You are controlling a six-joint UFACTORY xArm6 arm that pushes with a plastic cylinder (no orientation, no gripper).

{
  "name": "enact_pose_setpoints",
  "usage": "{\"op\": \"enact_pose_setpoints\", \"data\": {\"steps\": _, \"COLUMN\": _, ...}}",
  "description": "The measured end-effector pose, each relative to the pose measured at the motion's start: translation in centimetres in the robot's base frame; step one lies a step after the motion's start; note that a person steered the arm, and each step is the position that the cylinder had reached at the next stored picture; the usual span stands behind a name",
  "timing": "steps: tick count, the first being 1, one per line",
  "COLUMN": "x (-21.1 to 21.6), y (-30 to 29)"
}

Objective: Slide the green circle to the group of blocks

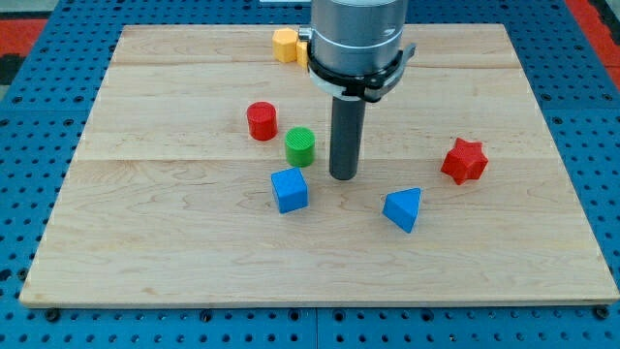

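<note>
The green circle (300, 145) stands on the wooden board near the middle. A red circle (262, 121) stands just up and left of it. A blue cube (290, 189) lies just below it. My tip (342, 176) rests on the board a short way to the right of the green circle, apart from it, and up and right of the blue cube. A blue triangle (404, 208) lies to the lower right of my tip. A red star (464, 161) lies further right.
A yellow block (285, 45) sits near the board's top edge, partly hidden behind the arm (356, 44). The wooden board (145, 242) lies on a blue pegboard table.
</note>
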State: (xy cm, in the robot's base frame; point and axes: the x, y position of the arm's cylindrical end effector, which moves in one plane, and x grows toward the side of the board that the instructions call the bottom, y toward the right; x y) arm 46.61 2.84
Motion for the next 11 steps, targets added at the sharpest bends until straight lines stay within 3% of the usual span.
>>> {"op": "enact_pose_setpoints", "data": {"steps": 2, "x": -1.5, "y": -3.1}}
{"op": "enact_pose_setpoints", "data": {"steps": 3, "x": -5.9, "y": -4.2}}
{"op": "enact_pose_setpoints", "data": {"steps": 6, "x": -5.1, "y": -10.8}}
{"op": "enact_pose_setpoints", "data": {"steps": 7, "x": -12.8, "y": -6.3}}
{"op": "enact_pose_setpoints", "data": {"steps": 8, "x": -12.4, "y": -5.6}}
{"op": "enact_pose_setpoints", "data": {"steps": 9, "x": -14.7, "y": -2.3}}
{"op": "enact_pose_setpoints", "data": {"steps": 10, "x": -15.9, "y": -4.2}}
{"op": "enact_pose_setpoints", "data": {"steps": 11, "x": -15.7, "y": -10.4}}
